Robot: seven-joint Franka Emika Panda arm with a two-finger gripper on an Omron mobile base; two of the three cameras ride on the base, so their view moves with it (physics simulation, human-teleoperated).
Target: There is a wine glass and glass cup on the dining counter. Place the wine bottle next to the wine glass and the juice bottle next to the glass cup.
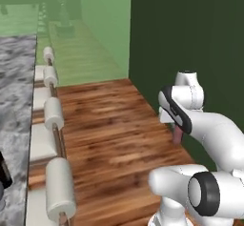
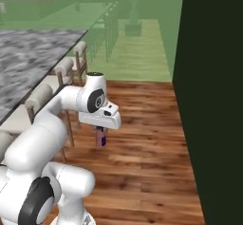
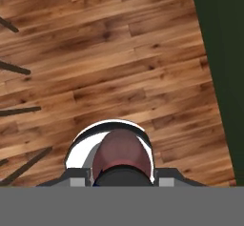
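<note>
While the marbled dining bench [image 1: 16,91] lies at far left behind a row of white-backed chairs [image 1: 53,113], the arm hangs over the wooden floor [image 1: 114,139] with its claw [image 2: 100,137] closed on the juice bottle [image 2: 100,137], carried clear of any surface. The step in hand appears to be the carry; next the bottle must be brought over the bench and stood beside the glass cup. From the right base, the bottle's blue-purple patch shows; looking down the hand, its reddish body [image 3: 120,156] hangs above bare planks beside a dark wall [image 3: 224,53].
</note>
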